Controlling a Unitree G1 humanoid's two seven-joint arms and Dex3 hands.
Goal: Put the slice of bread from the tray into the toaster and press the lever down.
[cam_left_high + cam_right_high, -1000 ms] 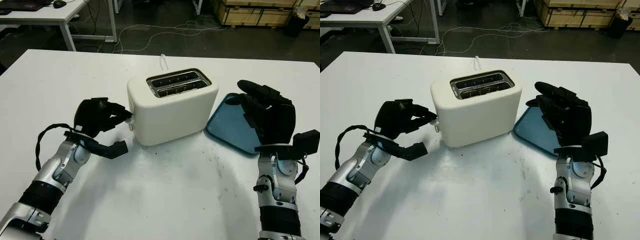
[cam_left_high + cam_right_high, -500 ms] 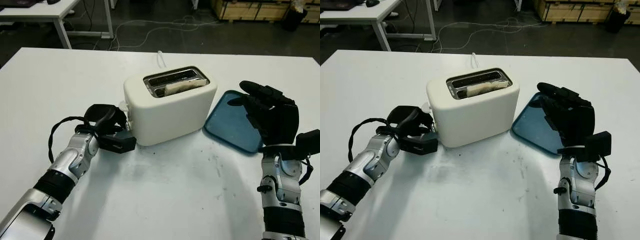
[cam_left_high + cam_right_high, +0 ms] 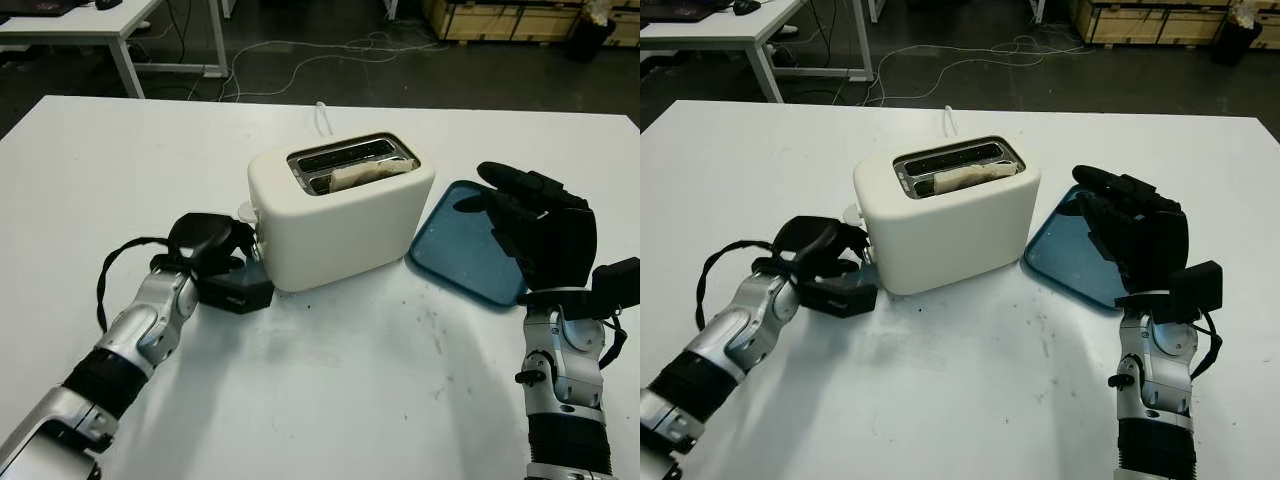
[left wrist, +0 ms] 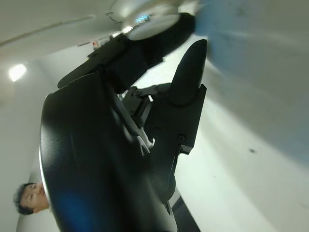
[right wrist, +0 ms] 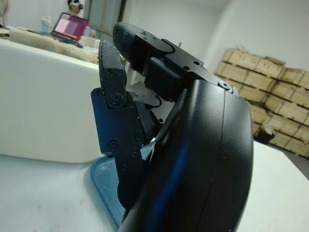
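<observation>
The cream toaster point(image 3: 340, 215) stands mid-table. A slice of bread point(image 3: 368, 174) sits in its front slot, its top edge poking out. The white lever knob point(image 3: 245, 211) sticks out high on the toaster's left end. My left hand point(image 3: 240, 255) is low against that end, just under the knob, fingers curled and holding nothing. The blue tray point(image 3: 460, 250) lies bare to the right of the toaster. My right hand point(image 3: 535, 225) is raised upright over the tray's near edge, open.
A white cable point(image 3: 325, 115) runs off behind the toaster. The far table edge drops to a floor with loose cables point(image 3: 330, 55). Wooden crates point(image 3: 500, 18) stand at the back right. A person point(image 4: 29, 198) is in the left wrist view.
The slots looked empty a second ago; now the bread's top shows in the front slot and the lever sits higher. My left hand dropped from the lever toward the toaster's base.
</observation>
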